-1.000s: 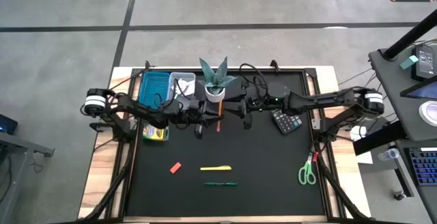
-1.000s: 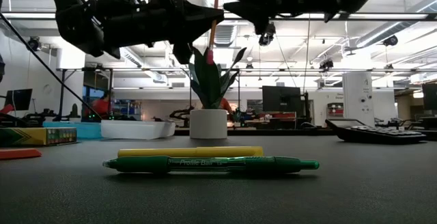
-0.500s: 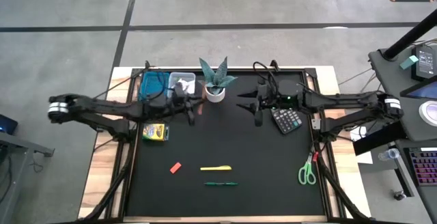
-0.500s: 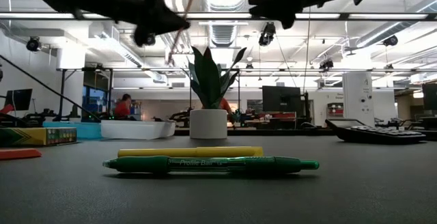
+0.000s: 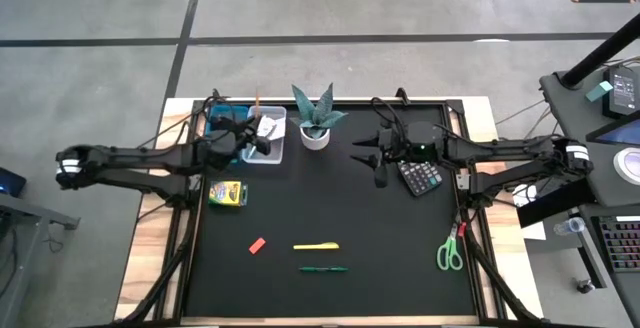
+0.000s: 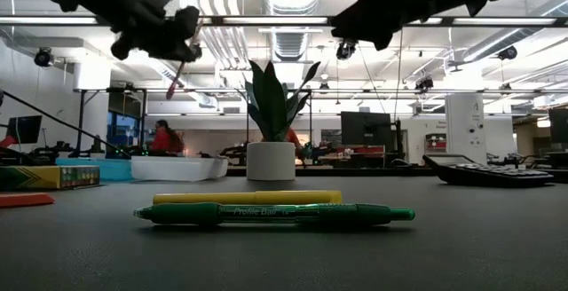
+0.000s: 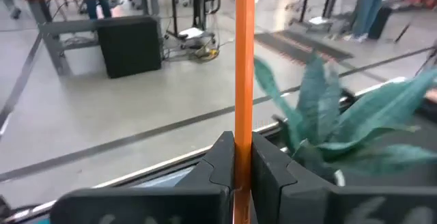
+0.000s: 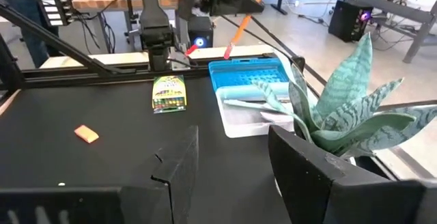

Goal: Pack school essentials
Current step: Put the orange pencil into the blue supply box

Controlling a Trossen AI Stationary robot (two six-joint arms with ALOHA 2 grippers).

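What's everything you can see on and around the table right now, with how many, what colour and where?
Orange pencil: one, orange, held upright over the trays.
Trays: two, one blue and one clear, far left of the mat.
Plant: one, green in a white pot, far middle.
Crayon box: one, yellow, left side.
Eraser: one, red, near left.
Yellow pen: one, near middle.
Green pen: one, just nearer than the yellow one.
Calculator: one, dark, right of middle.
Scissors: one, green handles, near right edge.
Left gripper: shut on the pencil.
Right gripper: open, empty, beside the calculator.
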